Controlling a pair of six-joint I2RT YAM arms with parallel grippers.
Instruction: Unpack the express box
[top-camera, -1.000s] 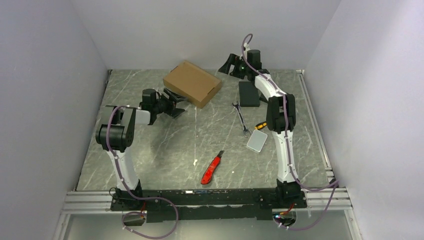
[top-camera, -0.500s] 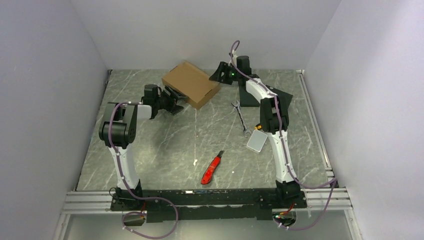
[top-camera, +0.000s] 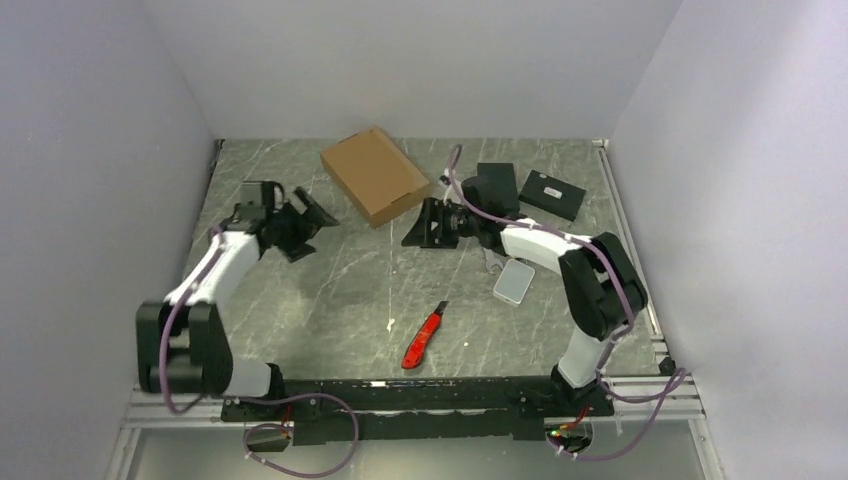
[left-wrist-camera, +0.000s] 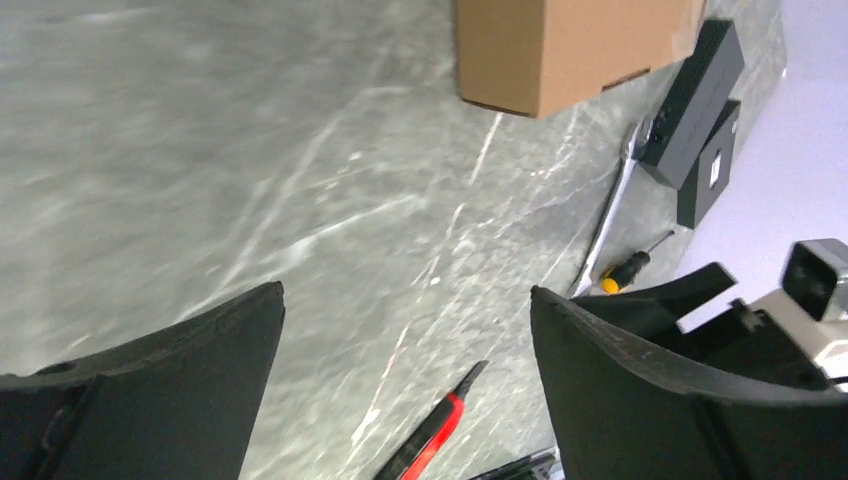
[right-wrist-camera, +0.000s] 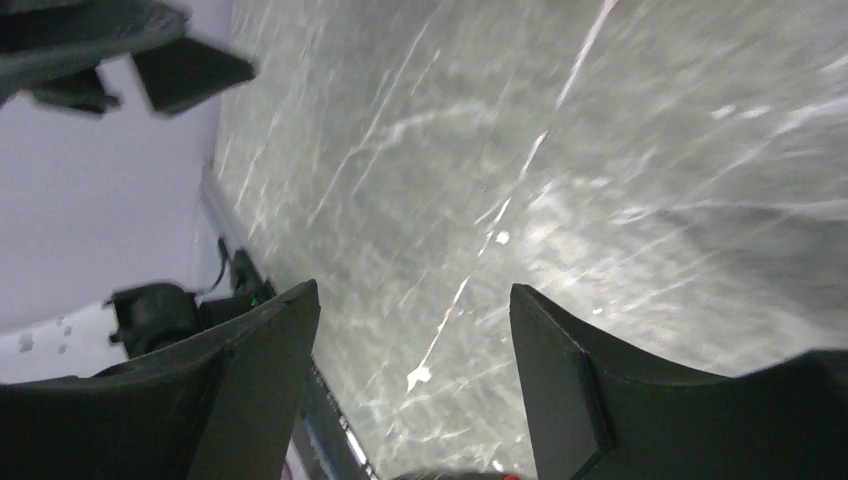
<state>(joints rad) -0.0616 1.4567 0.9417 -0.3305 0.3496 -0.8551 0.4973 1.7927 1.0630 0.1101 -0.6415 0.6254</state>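
The express box (top-camera: 372, 176), a flat brown cardboard mailer, lies closed at the back middle of the table; its near corner shows at the top of the left wrist view (left-wrist-camera: 570, 45). My left gripper (top-camera: 310, 228) hovers to the box's left and nearer side, open and empty, its jaws framing bare table (left-wrist-camera: 405, 300). My right gripper (top-camera: 415, 228) sits low just in front of the box's right corner, pointing left, also open with nothing between its fingers (right-wrist-camera: 412, 295). Neither gripper touches the box.
Two small black boxes (top-camera: 497, 185) (top-camera: 552, 193) lie right of the express box. A pale flat case (top-camera: 514, 282) and a red utility knife (top-camera: 424, 335) lie nearer. A wrench (left-wrist-camera: 610, 215) and yellow-handled screwdriver (left-wrist-camera: 628, 270) lie by my right arm. Walls enclose three sides.
The right arm swung from the back of the box down to its front right, its jaws narrowing. The left arm drew back leftward and its jaws widened. The box shifted slightly left.
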